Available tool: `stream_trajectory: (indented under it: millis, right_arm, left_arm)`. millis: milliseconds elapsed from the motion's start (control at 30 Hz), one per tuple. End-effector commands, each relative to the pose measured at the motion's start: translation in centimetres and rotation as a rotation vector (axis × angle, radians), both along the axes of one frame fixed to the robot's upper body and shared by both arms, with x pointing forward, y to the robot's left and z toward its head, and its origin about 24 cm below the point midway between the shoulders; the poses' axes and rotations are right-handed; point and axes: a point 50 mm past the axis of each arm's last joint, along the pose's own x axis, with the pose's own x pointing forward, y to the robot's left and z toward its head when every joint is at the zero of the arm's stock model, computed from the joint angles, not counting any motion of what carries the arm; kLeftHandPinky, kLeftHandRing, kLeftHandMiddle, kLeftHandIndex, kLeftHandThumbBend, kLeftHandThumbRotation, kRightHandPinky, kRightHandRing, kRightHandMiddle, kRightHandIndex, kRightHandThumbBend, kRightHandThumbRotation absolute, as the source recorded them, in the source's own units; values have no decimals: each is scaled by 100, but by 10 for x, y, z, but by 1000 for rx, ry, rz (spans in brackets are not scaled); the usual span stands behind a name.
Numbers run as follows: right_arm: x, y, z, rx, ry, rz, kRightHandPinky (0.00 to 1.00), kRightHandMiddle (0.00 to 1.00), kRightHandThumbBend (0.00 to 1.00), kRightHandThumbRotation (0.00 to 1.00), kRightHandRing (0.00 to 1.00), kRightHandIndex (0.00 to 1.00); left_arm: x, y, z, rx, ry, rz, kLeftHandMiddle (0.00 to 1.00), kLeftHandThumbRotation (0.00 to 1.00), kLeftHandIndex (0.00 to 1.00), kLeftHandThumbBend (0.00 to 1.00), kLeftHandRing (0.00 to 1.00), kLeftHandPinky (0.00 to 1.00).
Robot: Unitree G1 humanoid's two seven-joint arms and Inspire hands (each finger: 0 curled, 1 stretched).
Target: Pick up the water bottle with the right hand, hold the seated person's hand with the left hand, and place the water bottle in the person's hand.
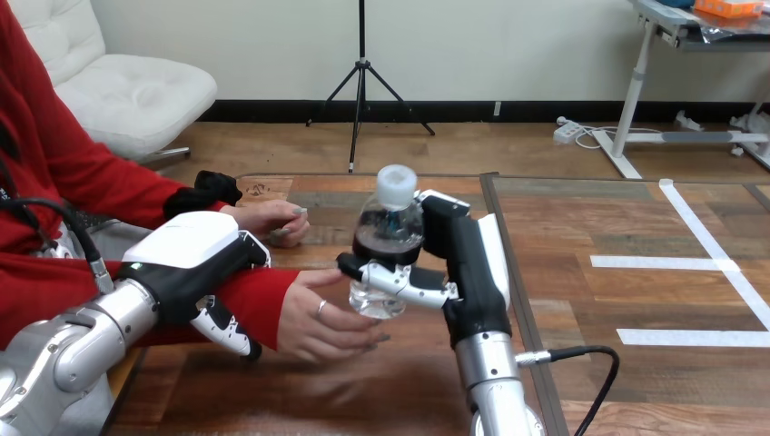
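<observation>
A clear water bottle with a white cap stands upright above the table, my right hand shut round its body from the right. The person's hand is held with its back toward me, just under and left of the bottle's base, its fingers touching the bottle's bottom. My left hand sits over the person's red-sleeved wrist, with its fingers curled down round the wrist. The person's other hand rests on the table farther back.
The wooden table stretches in front of me, its right edge running along my right forearm. The person sits at the left side.
</observation>
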Motion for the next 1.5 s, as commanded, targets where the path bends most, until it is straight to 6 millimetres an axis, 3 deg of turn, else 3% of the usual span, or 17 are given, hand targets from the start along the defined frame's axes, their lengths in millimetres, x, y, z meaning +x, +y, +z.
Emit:
stream_trajectory:
  millis: [0, 933, 1467]
  right_arm:
    - [-11, 59, 30, 232, -90, 61, 30, 39, 79, 3, 34, 40]
    - [-18, 69, 34, 309, -112, 106, 30, 39, 81, 10, 34, 39]
    - [-25, 74, 32, 376, -92, 112, 30, 38, 86, 14, 33, 38]
  left_arm:
    - [16, -45, 55, -146, -227, -144, 41, 0, 41, 92, 35, 32]
    - [10, -57, 63, -174, -235, -185, 41, 0, 42, 89, 36, 33]
    - [5, -57, 72, -172, -260, -224, 39, 0, 41, 93, 35, 31]
